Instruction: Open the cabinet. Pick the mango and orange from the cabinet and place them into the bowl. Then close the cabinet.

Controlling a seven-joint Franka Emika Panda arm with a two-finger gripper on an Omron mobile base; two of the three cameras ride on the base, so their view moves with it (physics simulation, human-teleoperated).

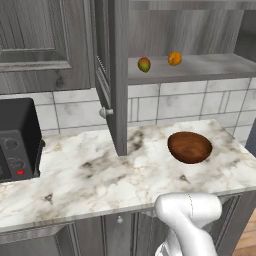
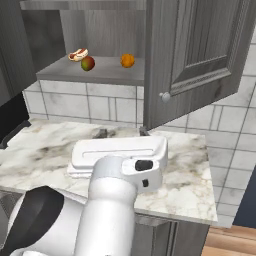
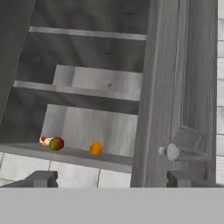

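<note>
The white arm (image 2: 107,210) rises closest to the cameras, and in the right base view it hides part of the marble worktop (image 1: 90,175). The gripper (image 3: 111,180) shows in the hand view, its two dark tips set wide apart with nothing between them, facing the cabinet (image 3: 92,87) from below. One dark wooden bowl (image 1: 189,147) sits on the worktop in the left base view, right of the open left door (image 1: 114,75). A black appliance (image 1: 17,140) stands at the worktop's left end. Farther back, both doors hang open; the right door (image 2: 200,55) with its round knob (image 2: 165,97) fills the right side. On the cabinet floor lie one mango (image 2: 88,63) and one orange (image 2: 127,60), well apart. The right base view also shows a hot dog (image 2: 78,54) just behind the mango.
</note>
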